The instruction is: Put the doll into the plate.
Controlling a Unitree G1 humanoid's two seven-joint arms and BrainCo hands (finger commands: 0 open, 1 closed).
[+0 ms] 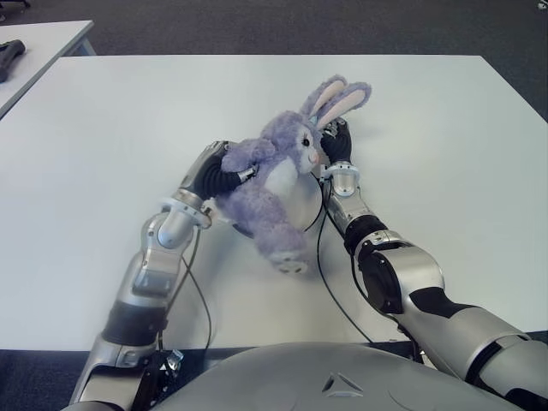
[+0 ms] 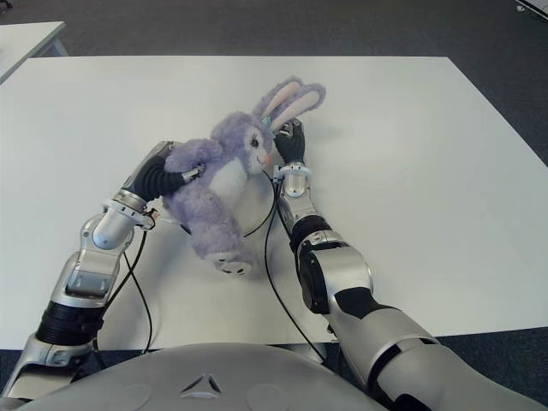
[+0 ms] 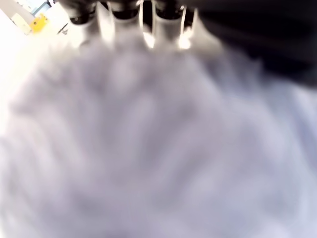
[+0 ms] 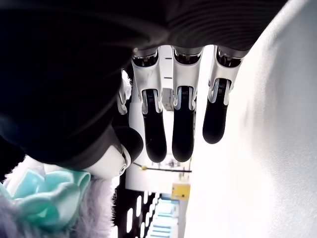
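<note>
A purple plush rabbit doll (image 1: 274, 184) with a white belly lies slanted in the middle of the white table (image 1: 445, 128), ears toward the far side, one foot toward me. Under its belly shows part of a white plate (image 1: 306, 204). My left hand (image 1: 214, 178) is on the doll's left side, under its arm, closed into the body; purple fur (image 3: 158, 148) fills the left wrist view. My right hand (image 1: 336, 145) is beside the doll's head, and its fingers (image 4: 182, 129) are straight with nothing in them. The doll's teal bow (image 4: 47, 196) is near the thumb.
Black cables (image 1: 330, 282) run from both wrists across the table toward me. A second white table (image 1: 43, 43) stands at the far left with a dark object (image 1: 10, 56) on it. Bare tabletop stretches on both sides of the doll.
</note>
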